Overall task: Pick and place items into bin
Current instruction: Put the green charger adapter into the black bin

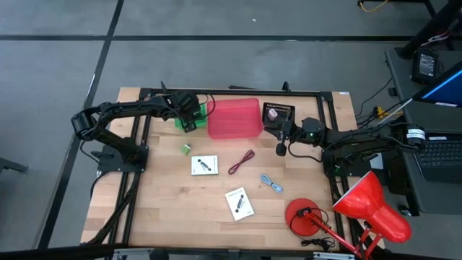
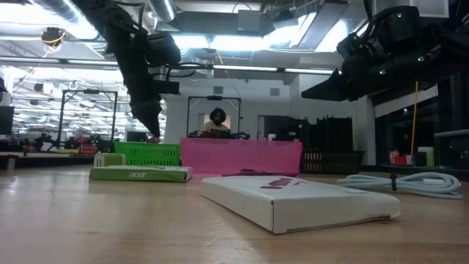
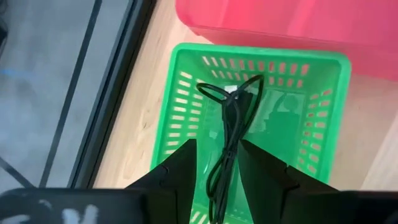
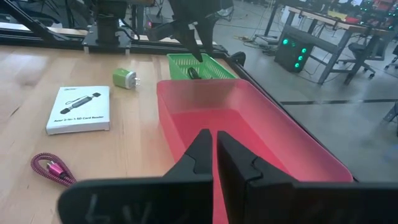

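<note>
My left gripper (image 3: 217,144) is open above the green basket (image 3: 311,124) near the table's far edge. A dark cord (image 3: 231,118) lies looped on the basket's floor, running between the fingers in the left wrist view without touching them. My right gripper (image 4: 214,134) is shut and hovers over the right end of the pink bin (image 4: 249,124). On the table lie two white cards (image 1: 205,165) (image 1: 239,204), a red cord (image 1: 242,162), a blue cord (image 1: 271,183) and a small green piece (image 1: 185,149).
A dark basket (image 1: 278,114) with a pinkish thing in it stands to the right of the pink bin (image 1: 234,119). A red desk lamp (image 1: 361,209) occupies the near right corner. Black frame rails run along the table's left, far and right edges.
</note>
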{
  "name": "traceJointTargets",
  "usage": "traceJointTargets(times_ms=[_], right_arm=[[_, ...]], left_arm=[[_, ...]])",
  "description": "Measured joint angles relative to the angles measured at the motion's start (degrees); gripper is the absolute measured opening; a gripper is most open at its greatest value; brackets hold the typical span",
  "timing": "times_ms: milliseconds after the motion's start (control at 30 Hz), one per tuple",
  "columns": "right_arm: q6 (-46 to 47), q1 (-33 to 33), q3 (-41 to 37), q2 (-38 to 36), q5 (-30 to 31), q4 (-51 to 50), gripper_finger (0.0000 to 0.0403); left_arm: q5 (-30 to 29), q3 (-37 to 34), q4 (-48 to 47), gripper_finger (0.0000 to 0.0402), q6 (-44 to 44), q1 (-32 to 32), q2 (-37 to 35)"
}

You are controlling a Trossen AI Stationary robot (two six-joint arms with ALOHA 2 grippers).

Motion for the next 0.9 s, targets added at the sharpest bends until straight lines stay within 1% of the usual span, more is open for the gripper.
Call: traceJointTargets(times_ms=[200,367,500,567,633,700,767,833,900], right_arm=[[0.0,0.0,0.0,0.0,0.0,0.0,0.0007],[0.0,0.0,0.0,0.0,0.02,-0.01,0.0007],[0.01,0.0,0.0,0.0,0.02,-0.02,0.0007],[0.02,0.0,0.0,0.0,0.02,-0.02,0.0007],[0.1,0.0,0.0,0.0,0.02,-0.02,0.0007],[0.17,0.0,0.0,0.0,0.04,-0.02,0.0007],[0.17,0.0,0.0,0.0,0.04,-0.02,0.0007],[0.2,0.02,0.0,0.0,0.04,-0.03,0.0007],[1.04,0.02,0.0,0.0,0.03,-0.04,0.0007]], left_arm=[[-0.52,4.0,-3.49,0.01,0.28,-2.7,-1.77],[1.64,5.6,-3.84,0.009,-0.14,-6.35,-5.79],[1.74,5.6,-4.29,0.0077,-0.75,-9.4,-9.72],[1.96,5.6,-4.3,0.0067,-2.74,-11.08,-11.48],[3.63,5.39,-4.12,0.0056,-5.65,-12.82,-12.98],[5.77,4.33,-3.81,0.0042,-7.57,-14.69,-14.44],[6.19,2.69,-4.07,0.0025,-9.41,-16.59,-15.32],[4.55,1.17,-4.01,0.0008,-12.35,-18.63,-16.12],[1.76,-0.22,-3.92,0.0004,-15.65,-20.86,-16.8]])
